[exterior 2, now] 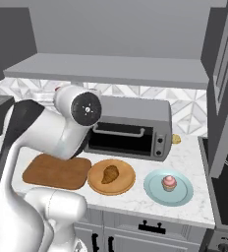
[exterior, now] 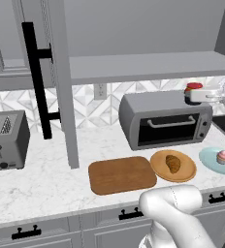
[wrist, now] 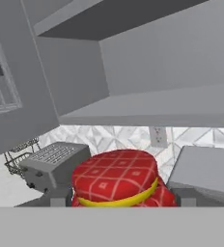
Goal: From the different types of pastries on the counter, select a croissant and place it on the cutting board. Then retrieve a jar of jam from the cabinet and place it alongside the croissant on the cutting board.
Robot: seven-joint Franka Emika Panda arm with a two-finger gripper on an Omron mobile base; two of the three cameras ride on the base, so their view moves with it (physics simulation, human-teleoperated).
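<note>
My gripper [wrist: 118, 200] is shut on the jar of jam [wrist: 115, 177], whose red checked lid sits between the fingertips. From the left base, the jar of jam [exterior: 194, 87] hangs in the gripper [exterior: 198, 94] above the toaster oven's right end, below the shelf of the open cabinet [exterior: 143, 67]. The croissant [exterior: 173, 163] [exterior 2: 110, 173] lies on a round tan plate [exterior: 156, 163] on the counter [exterior: 37, 189]. Just left of that plate is the cutting board [exterior: 121, 174] [exterior 2: 57, 171].
A grey toaster oven [exterior: 165, 121] stands behind the board and plate. The cabinet door [exterior: 61, 97] hangs open, its black bar handle [exterior: 37, 77] facing out. A toaster [exterior: 5, 140] sits far left. A cupcake [exterior: 223, 156] on a blue plate [exterior: 209, 160] is at right.
</note>
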